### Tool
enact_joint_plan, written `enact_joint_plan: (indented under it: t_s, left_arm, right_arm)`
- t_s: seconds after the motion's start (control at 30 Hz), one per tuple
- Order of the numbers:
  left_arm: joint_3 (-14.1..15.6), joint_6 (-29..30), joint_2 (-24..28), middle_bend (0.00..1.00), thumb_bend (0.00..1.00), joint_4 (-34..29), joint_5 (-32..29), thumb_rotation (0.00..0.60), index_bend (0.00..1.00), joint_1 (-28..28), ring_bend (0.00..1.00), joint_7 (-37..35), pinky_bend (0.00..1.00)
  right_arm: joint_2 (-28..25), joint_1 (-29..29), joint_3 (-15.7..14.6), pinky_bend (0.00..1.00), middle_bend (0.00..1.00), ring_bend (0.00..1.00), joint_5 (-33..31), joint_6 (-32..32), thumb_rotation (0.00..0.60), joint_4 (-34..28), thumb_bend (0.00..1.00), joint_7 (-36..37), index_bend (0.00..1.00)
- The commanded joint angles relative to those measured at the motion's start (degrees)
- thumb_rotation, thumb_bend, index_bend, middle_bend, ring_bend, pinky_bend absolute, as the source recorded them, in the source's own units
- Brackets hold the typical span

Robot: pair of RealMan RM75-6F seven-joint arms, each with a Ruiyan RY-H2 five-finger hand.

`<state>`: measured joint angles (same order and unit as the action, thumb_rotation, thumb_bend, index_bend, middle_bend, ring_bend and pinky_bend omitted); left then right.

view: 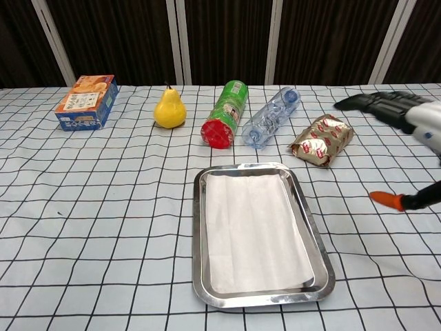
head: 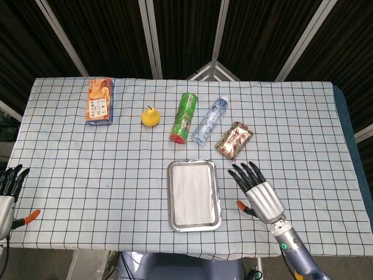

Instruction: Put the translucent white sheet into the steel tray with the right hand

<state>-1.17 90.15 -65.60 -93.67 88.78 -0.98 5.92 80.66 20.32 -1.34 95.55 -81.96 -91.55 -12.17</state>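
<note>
Sheet [view: 254, 231] flat in tray [view: 198, 234]
Right hand [head: 260, 195] empty, fingers [head: 243, 174] spread, tray just left of them; left hand's [head: 8, 189] fingers straight.

The head view looks steeply down from high above the near edge of the table [head: 70, 175], taking in the whole top out to the far edge and the dark panels beyond. The chest view sits much lower and closer, tilted down toward the far edge (the near corners fall outside it). Both share the tray [head: 172, 221] [view: 198, 283] near the near edge and the row along the far side, from box [head: 99, 100] [view: 87, 102] to snack pack [head: 233, 139] [view: 321, 141].
</note>
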Motion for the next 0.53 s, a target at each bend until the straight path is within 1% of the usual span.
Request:
enact_joint_plan:
  t_s: [0.03, 0.1, 0.27, 0.37, 0.53]
  left_arm:
    - [0.11, 0.1, 0.05, 0.0, 0.06, 0.3, 0.05, 0.6, 0.0, 0.11, 0.0, 0.26, 0.0]
    - [0.2, 0.13, 0.08, 0.0, 0.07, 0.52, 0.1, 0.6, 0.0, 0.18, 0.0, 0.54, 0.0]
    - [0.41, 0.25, -0.22, 0.0, 0.07, 0.76, 0.56, 0.6, 0.0, 0.21, 0.0, 1.49, 0.0]
    - [0.39, 0.44, -0.42, 0.0, 0.06, 0.65, 0.68, 0.6, 0.0, 0.26, 0.0, 1.6, 0.0]
    - [0.22, 0.51, -0.4, 0.0, 0.07, 0.46, 0.34, 0.6, 0.0, 0.33, 0.0, 1.02, 0.0]
  right_arm:
    - [-8.3, -6.55, -1.01, 0.0, 0.0, 0.0, -5.47, -5.36, 0.6, -7.69, 0.31, -3.47, 0.0]
    - [-10.75, -9.2, -1.4, 0.0, 0.0, 0.0, -7.84, -7.48, 0.6, -8.8, 0.31, -1.79, 0.0]
    - [-13.19, -14.04, -1.23, 0.0, 0.0, 0.0, -12.53, -11.01, 0.6, -7.58, 0.31, 3.57, 0.0]
    - [-13.62, -15.03, -0.47, 0.0, 0.0, 0.0, -13.94, -11.53, 0.6, -6.49, 0.31, 3.92, 0.0]
    - [-13.54, -14.97, 0.24, 0.0, 0.0, 0.0, -14.87, -9.55, 0.6, -6.77, 0.31, 4.7, 0.0]
